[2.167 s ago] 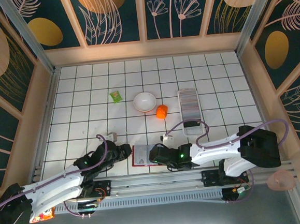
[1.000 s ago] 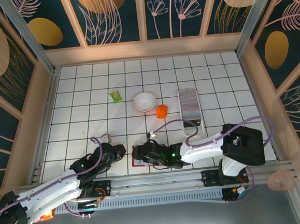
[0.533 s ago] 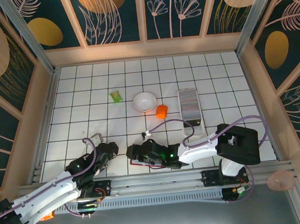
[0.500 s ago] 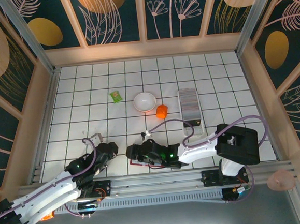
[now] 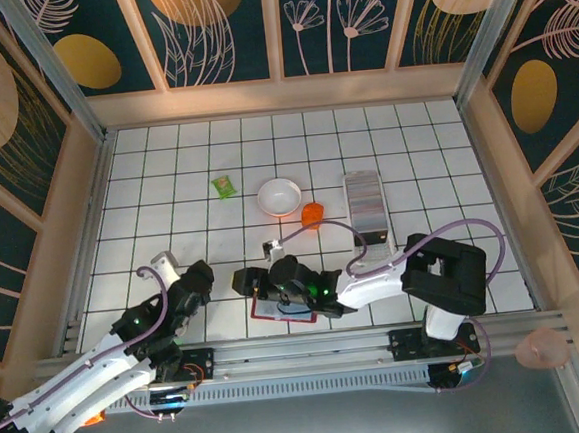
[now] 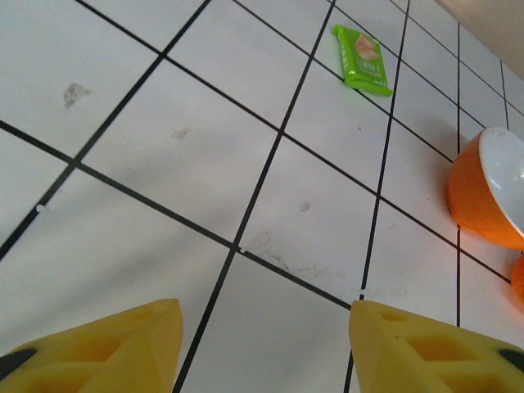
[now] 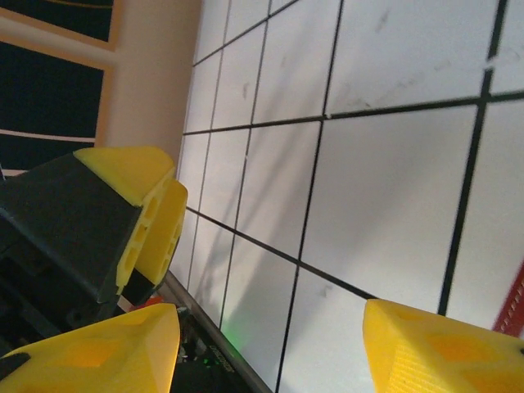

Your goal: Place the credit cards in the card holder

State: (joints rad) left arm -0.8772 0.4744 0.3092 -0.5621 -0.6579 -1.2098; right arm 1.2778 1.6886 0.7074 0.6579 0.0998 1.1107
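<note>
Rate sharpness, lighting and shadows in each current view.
Top external: evenly lit and sharp, with no harsh glare on the white table. Left wrist: grid lines and green packet are crisp; its own yellow fingers look slightly soft up close. Right wrist: steeply tilted, the surface shades to grey at lower left, and the near fingertips are soft.
</note>
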